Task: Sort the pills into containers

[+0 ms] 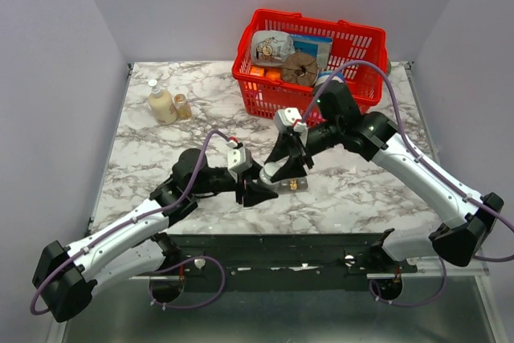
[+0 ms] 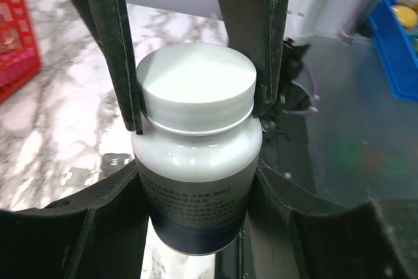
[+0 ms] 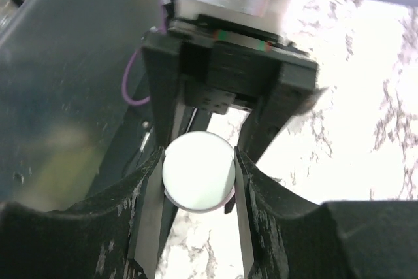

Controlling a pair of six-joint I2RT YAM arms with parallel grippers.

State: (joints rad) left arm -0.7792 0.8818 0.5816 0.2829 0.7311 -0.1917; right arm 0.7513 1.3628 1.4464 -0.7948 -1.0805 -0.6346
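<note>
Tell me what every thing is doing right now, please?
pill bottle: gripped around its body, closed.
white cap: on the pill bottle, pinched from both sides.
left fingers: shut on the pill bottle.
right fingers: shut on the white cap.
red basket: upright, full of things.
two small bottles: standing upright, untouched.

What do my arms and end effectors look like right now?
Left arm and right arm: white links, black joints, a purple cable along each, a white module with a red mark at each wrist. Left end effector and right end effector: black, scuffed fingers.
</note>
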